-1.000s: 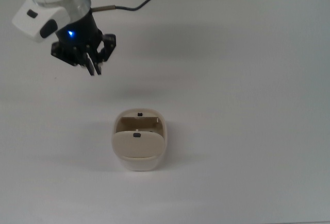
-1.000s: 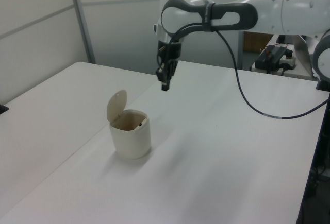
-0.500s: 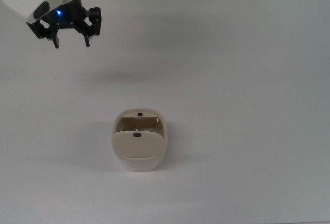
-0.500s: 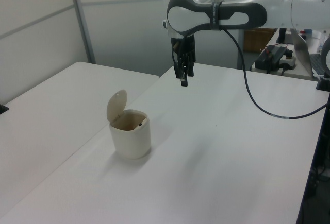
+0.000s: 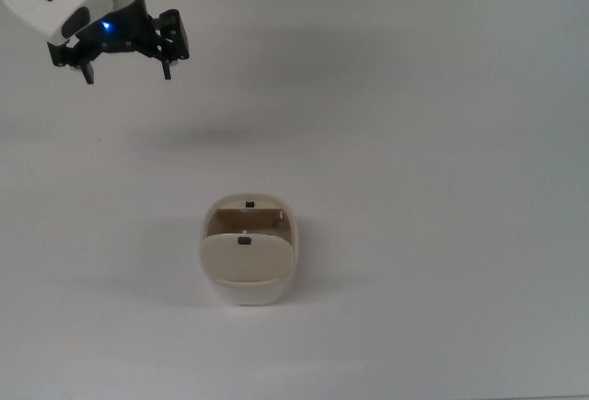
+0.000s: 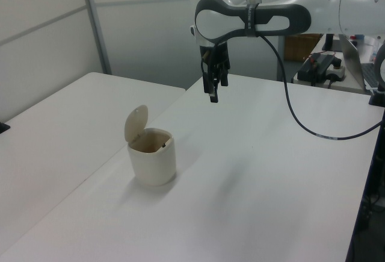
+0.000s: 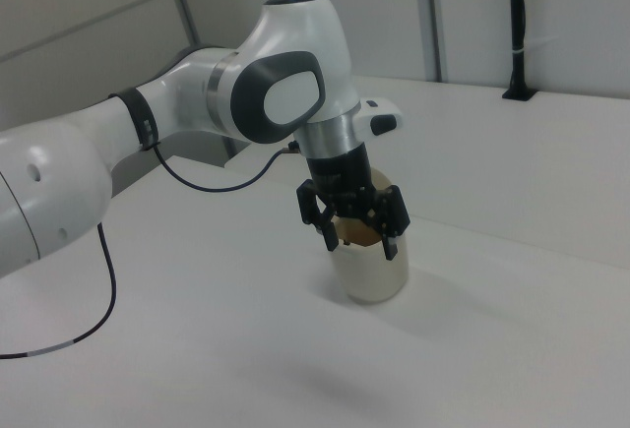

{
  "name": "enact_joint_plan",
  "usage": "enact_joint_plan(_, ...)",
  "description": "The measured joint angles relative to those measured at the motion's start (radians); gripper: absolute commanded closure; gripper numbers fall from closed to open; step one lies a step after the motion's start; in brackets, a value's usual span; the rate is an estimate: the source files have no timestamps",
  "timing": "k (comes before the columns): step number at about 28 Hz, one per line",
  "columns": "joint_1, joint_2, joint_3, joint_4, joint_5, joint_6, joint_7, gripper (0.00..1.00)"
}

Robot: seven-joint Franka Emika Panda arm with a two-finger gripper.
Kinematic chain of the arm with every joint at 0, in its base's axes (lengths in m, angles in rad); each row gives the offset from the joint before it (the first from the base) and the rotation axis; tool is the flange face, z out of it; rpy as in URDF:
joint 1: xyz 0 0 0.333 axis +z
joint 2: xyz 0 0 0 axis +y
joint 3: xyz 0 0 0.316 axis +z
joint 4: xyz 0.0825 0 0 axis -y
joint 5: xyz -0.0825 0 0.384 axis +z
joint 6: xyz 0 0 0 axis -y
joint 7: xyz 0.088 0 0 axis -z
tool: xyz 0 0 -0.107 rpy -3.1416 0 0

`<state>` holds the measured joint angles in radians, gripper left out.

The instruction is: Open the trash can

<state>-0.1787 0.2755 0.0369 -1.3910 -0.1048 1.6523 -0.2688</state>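
Since a second ago the tool [image 5: 127, 67] has risen and swung off toward the top view's upper left; in the last half second its fingers have spread wider, and they now stand apart, holding nothing. Trash can [image 5: 248, 251] unmoved, near the middle of the white table [image 5: 442, 188], lid [image 6: 136, 123] tipped up on its hinge, mouth exposed. Judgement: the can reads as open, the task looks done, the arm [image 6: 283, 15] is clearing away. Count: one trash can, one lid, one arm, one tool, one black cable [image 6: 295, 111].
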Motion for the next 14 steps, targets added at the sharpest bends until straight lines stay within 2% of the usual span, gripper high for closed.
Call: enact_joint_plan(14, 0.000, 0.000, 0.000, -0.003, 0.000, -0.024, 0.000, 0.00)
